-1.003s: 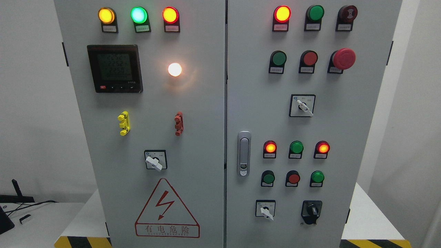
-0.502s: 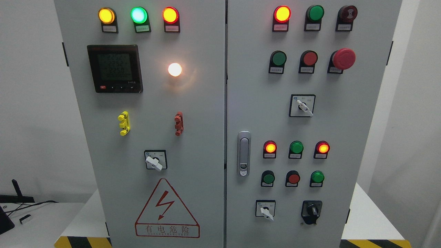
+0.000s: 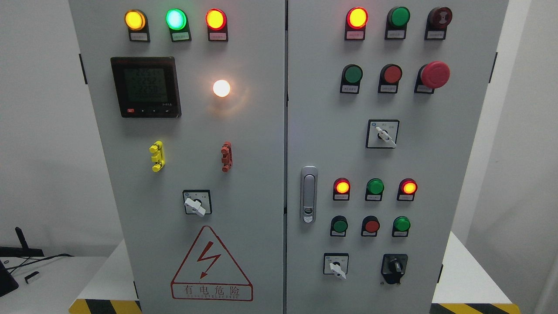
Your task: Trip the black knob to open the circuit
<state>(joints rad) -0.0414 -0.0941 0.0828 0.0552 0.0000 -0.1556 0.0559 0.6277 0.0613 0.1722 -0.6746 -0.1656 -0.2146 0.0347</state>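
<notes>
A grey electrical cabinet (image 3: 261,144) with two doors filled most of the head view, standing on a white platform (image 3: 462,274) edged with yellow and black hazard striping (image 3: 473,308). Neither robot hand was in the picture, so the state of their fingers could not be told.

On the left door sat a dark digital meter (image 3: 145,87) with faintly lit digits, and below it a red-outlined triangular warning sign (image 3: 211,264) with a lightning bolt. A silver door latch (image 3: 308,194) stood upright at the left edge of the right door. A large red mushroom button (image 3: 434,74) projected from the upper right of that door.

The black knob (image 3: 394,267) was mounted at the lower right of the right door, on a black square housing, just right of a white-handled selector switch (image 3: 336,266) and below a green button (image 3: 401,224). Its raised grip ran close to vertical, leaning a little, with the upper end tipped to the left and the lower end toward the right.

Lit lamps glowed yellow (image 3: 134,19), green (image 3: 175,18) and red (image 3: 216,18) along the top of the left door, and a white lamp (image 3: 221,88) shone beside the meter.
</notes>
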